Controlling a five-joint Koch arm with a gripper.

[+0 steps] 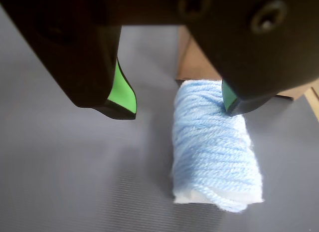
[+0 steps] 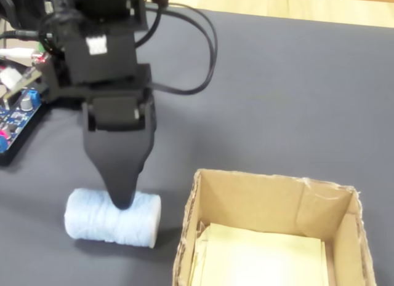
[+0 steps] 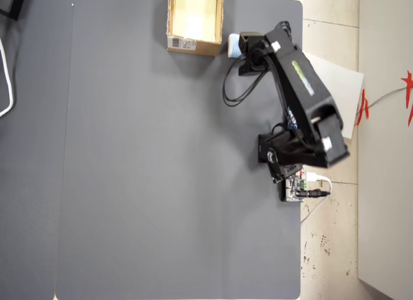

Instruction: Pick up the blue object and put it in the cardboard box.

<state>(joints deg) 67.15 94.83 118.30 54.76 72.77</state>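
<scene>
The blue object [image 1: 214, 147] is a pale blue roll of yarn lying on its side on the grey mat. In the fixed view the blue object [image 2: 92, 221] lies just left of the cardboard box [image 2: 203, 194], which stands open with a pale yellowish inside. My gripper [image 1: 178, 108] hangs open right over the roll. Its right green-padded finger [image 1: 228, 96] touches the roll's far right end, and the left finger [image 1: 122, 92] stands clear over bare mat. The gripper [image 2: 123, 200] points straight down onto the roll. From overhead, the box [image 3: 190, 45] sits at the mat's top edge, with the gripper [image 3: 242, 45] beside it.
A circuit board [image 2: 15, 114] and black cables [image 2: 197, 52] lie behind the arm at the left of the fixed view. The arm's base [image 3: 284, 151] stands at the mat's right edge. The box's brown wall [image 1: 197, 62] rises just beyond the roll.
</scene>
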